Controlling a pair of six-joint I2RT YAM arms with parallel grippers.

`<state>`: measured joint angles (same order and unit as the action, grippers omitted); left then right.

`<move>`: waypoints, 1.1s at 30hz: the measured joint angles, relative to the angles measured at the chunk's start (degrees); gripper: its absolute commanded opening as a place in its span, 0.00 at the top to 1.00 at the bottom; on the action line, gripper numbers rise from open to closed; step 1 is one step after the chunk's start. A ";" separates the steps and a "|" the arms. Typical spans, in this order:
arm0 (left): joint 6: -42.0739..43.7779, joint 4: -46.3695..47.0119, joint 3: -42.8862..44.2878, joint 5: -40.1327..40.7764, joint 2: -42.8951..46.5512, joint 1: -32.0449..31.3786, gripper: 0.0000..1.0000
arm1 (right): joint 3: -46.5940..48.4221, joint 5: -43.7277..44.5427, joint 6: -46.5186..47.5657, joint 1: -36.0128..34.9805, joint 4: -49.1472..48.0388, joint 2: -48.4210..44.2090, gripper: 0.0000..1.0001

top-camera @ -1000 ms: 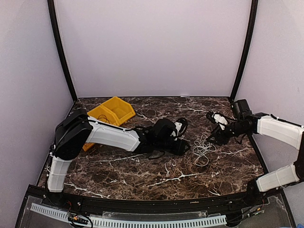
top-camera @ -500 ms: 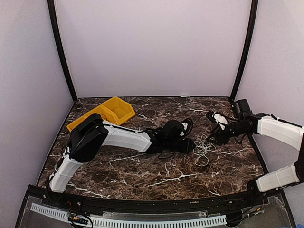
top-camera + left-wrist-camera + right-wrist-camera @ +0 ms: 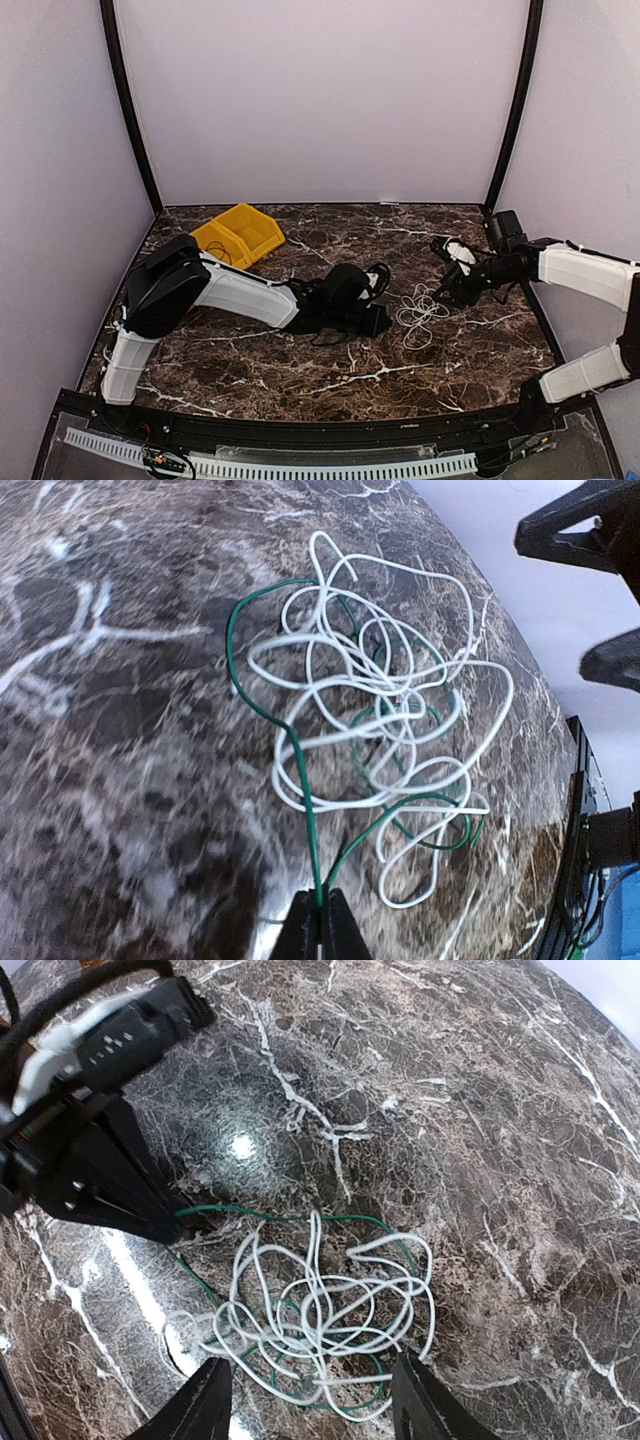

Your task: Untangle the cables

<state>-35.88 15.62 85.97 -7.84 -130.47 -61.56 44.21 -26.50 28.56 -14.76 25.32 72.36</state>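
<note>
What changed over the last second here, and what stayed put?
The left gripper, fingers shut on the green cable, reached toward the tangle, then drew back leftward; the white cable tangle shifted slightly left with it. The right gripper stayed open above the tangle, and the yellow bin did not move.

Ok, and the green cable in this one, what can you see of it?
The green cable is a thin, dark green, smooth-coated wire lying slack on the marble table. Two of its strands meet in the shut tips of the left gripper. From there one strand sweeps in a wide arc around one side of the white cable and the other threads through its loops, so the two are tangled. The open right gripper hangs over the heap.
</note>
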 measured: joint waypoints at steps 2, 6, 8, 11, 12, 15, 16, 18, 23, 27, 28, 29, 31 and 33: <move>-0.42 0.44 -5.22 -0.17 3.82 0.00 1.00 | 0.02 0.68 0.35 -1.36 -0.11 1.31 0.44; -1.14 1.81 -13.18 -0.13 12.46 0.00 1.00 | 1.68 2.89 1.51 -8.37 0.02 5.75 0.44; -1.46 2.64 -15.52 -0.09 15.56 0.00 1.00 | 3.72 3.98 2.19 -11.69 0.04 8.61 0.43; -2.08 3.65 -18.95 0.61 19.21 0.00 1.00 | 8.07 5.09 2.49 -15.10 0.07 13.53 0.41; -2.19 3.72 -19.67 0.96 19.80 0.00 1.00 | 9.88 5.27 2.47 -16.13 0.07 15.28 0.41; -2.40 3.85 -22.03 2.10 20.59 0.00 1.00 | 14.64 5.53 2.40 -18.34 -0.61 20.13 0.37; -2.38 3.80 -22.56 2.56 20.63 0.00 1.00 | 15.67 5.60 2.47 -19.17 -0.92 21.59 0.36; -2.45 3.45 -23.26 3.13 20.63 0.00 1.00 | 16.44 5.77 2.49 -20.85 -1.49 24.09 0.35; -3.19 3.04 -24.52 4.24 20.79 0.00 1.00 | 16.44 6.67 2.51 -22.99 -1.09 28.04 0.35; -3.67 2.73 -26.05 5.44 21.40 0.02 1.00 | 16.31 7.93 2.62 -23.06 -1.36 28.81 0.34; -3.80 2.71 -26.60 5.64 21.73 0.07 1.00 | 16.24 8.61 2.67 -23.15 -1.44 28.96 0.35; -3.89 2.69 -27.10 5.79 22.08 0.07 1.00 | 15.91 10.10 2.73 -23.26 -1.97 29.40 0.36; -4.17 2.73 -28.33 6.45 23.04 0.24 1.00 | 15.45 12.31 2.95 -23.47 -2.51 30.73 0.39; -4.48 2.69 -29.90 7.32 24.46 0.46 1.00 | 15.47 13.99 3.45 -23.56 -3.80 31.58 0.40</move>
<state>-40.36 18.31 56.07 -0.51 -106.02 -61.10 59.68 -12.51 32.01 -38.33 21.52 103.94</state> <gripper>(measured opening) 0.009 0.617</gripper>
